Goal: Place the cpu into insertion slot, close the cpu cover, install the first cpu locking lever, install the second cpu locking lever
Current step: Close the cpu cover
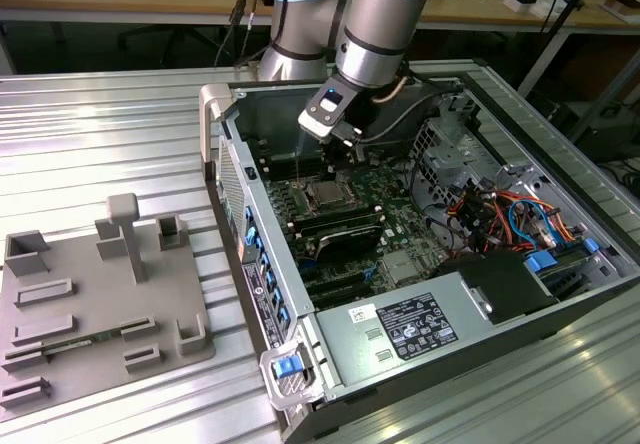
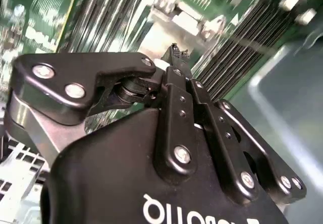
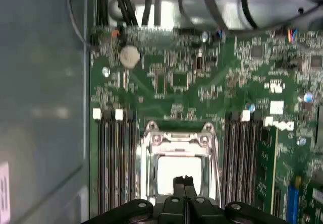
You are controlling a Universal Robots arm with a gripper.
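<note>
Gripper (image 3: 184, 181) closed, nothing held, over the cpu (image 3: 171, 166). Cpu lies flat, face up in insertion slot (image 1: 309, 196), at 7 o'clock of the gripper in exterior view, edges parallel to memory slots (image 3: 113, 158). Cpu cover (image 3: 179, 138) flat around it. Fingertips hide the cpu's near edge.

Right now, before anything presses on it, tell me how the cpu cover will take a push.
The cpu cover looks like thin sheet metal around a large window, so it probably flexes slightly. It seems fastened along one edge, so it would likely pivot rather than slide. Its bright, smooth face might let the shut end effector skid.
</note>
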